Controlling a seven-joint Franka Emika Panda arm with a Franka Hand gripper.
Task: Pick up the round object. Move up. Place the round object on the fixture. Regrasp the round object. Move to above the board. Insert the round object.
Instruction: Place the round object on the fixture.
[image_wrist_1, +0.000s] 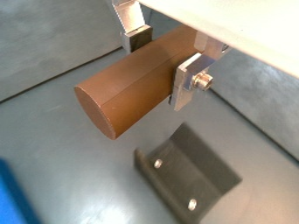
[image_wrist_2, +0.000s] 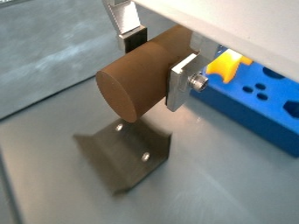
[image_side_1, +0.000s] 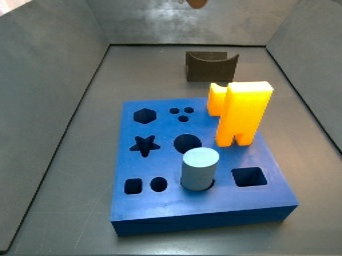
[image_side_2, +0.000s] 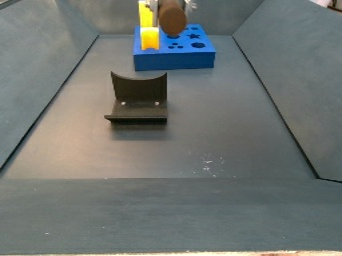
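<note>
My gripper (image_wrist_1: 162, 63) is shut on the round object (image_wrist_1: 117, 96), a brown wood-like cylinder held crosswise between the silver fingers (image_wrist_1: 184, 83). It shows the same way in both wrist views, gripper (image_wrist_2: 158, 63) clamped on the round object (image_wrist_2: 135, 83). The dark fixture (image_wrist_1: 187, 179) with its curved notch stands on the floor well below the peg, apart from it. In a side view the round object (image_side_2: 171, 16) hangs high above the fixture (image_side_2: 138, 97). The blue board (image_side_1: 201, 160) with shaped holes lies in front of the fixture (image_side_1: 207, 67).
A tall yellow-orange block (image_side_1: 241, 110) and a pale grey-blue cylinder (image_side_1: 199, 168) stand on the board. Grey sloping walls (image_side_1: 54, 120) enclose the floor on both sides. The board's corner (image_wrist_2: 251, 105) and the yellow block (image_wrist_2: 228, 63) show beside the gripper.
</note>
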